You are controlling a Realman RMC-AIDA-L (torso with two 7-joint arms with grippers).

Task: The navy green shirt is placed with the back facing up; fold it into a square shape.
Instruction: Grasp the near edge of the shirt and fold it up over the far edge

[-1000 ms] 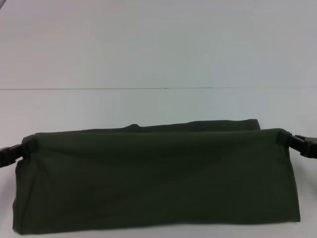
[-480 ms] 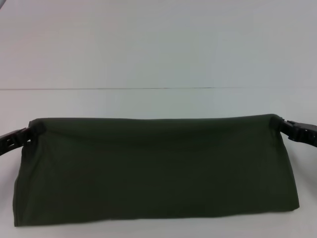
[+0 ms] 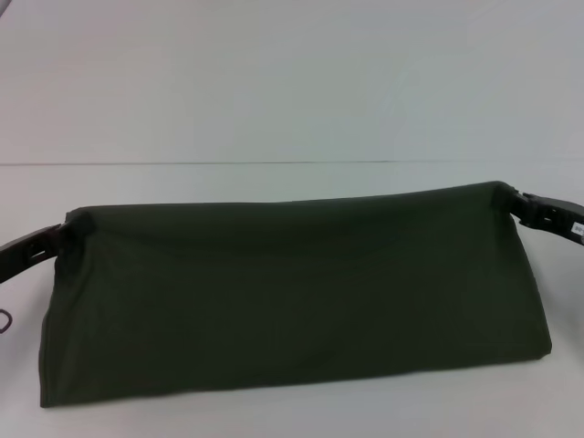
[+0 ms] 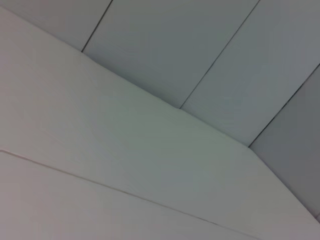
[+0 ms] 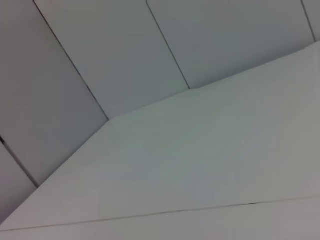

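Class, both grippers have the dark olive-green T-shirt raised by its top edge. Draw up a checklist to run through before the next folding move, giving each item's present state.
1. Left gripper shut on the dark olive-green soft-fabric T-shirt, at its upper corner: ok.
2. Right gripper shut on the opposite corner: ok.
3. Top edge level: not ok, the right corner sits higher.
4. Fabric taut between the corners, no deep sag: ok.
5. Lower hem resting on the white table: cannot tell.
6. Sleeves tucked inside the fold: cannot tell.
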